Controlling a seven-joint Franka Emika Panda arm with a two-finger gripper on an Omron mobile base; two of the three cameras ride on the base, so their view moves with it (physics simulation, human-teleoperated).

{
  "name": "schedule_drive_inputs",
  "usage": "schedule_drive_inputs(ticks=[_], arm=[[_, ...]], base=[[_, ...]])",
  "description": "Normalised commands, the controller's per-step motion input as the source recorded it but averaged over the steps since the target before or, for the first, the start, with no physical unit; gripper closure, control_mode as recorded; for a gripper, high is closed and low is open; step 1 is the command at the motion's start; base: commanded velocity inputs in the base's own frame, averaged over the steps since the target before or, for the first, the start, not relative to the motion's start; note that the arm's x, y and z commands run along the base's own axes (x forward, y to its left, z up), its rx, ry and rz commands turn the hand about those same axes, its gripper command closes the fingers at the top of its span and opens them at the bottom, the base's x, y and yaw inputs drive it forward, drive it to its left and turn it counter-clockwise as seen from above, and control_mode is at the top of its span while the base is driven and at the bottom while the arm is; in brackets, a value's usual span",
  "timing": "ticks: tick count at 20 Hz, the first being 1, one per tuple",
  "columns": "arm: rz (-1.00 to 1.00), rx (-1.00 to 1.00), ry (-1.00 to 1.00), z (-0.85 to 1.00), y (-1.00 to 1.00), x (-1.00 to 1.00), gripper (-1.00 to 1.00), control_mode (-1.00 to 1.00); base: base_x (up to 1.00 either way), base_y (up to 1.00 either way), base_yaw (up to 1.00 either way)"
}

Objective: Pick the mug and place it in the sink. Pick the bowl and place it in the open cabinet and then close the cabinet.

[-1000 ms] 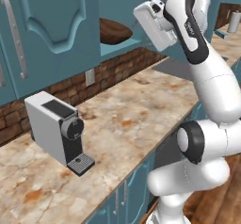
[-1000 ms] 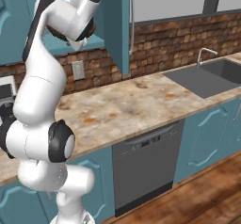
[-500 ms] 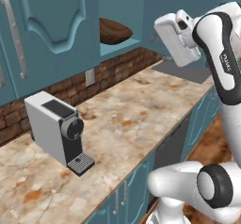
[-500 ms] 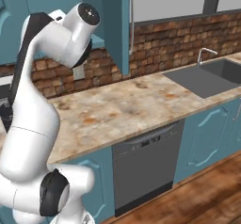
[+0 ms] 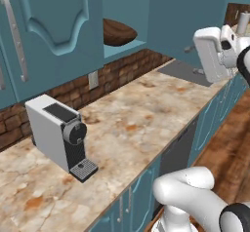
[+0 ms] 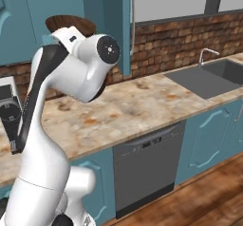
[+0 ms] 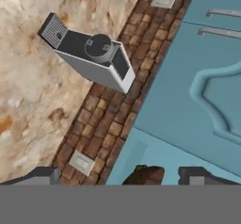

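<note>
One bowl [image 5: 118, 32] in open cabinet [image 5: 124, 16], far wall | hand [image 7: 117, 175] fingers apart, empty | coffee mach. [image 5: 59, 136] on counter [image 5: 132, 124] left | sink [image 6: 211, 78] far right.

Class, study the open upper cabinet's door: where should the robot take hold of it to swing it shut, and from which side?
Grip the long vertical silver handle near mid-height, with the jaws closing across the thin bar. The cabinet door stands swung out from the wall, and the handle sits on its face toward the sink, so an approach from that side looks best.
</note>
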Motion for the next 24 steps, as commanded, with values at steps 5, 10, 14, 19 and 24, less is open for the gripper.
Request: schedule_drive_inputs(ticks=[5,10,14,19,24], arm=[[0.00,0.01,0.00,0.00,-0.90,-0.07,-1.00,-1.00],[0.00,0.00,-0.03,0.00,-0.92,-0.01,-1.00,-1.00],[-0.02,0.00,-0.02,0.00,-0.91,0.00,-1.00,-1.00],[-0.01,0.03,-0.03,-0.06,-0.75,0.07,-1.00,-1.00],[-0.02,0.10,0.00,-0.40,-0.37,0.51,-1.00,-1.00]], base=[[0.00,0.00,0.00],[0.00,0.00,0.00],[0.00,0.00,0.00],[0.00,0.00,0.00],[0.00,0.00,0.00]])
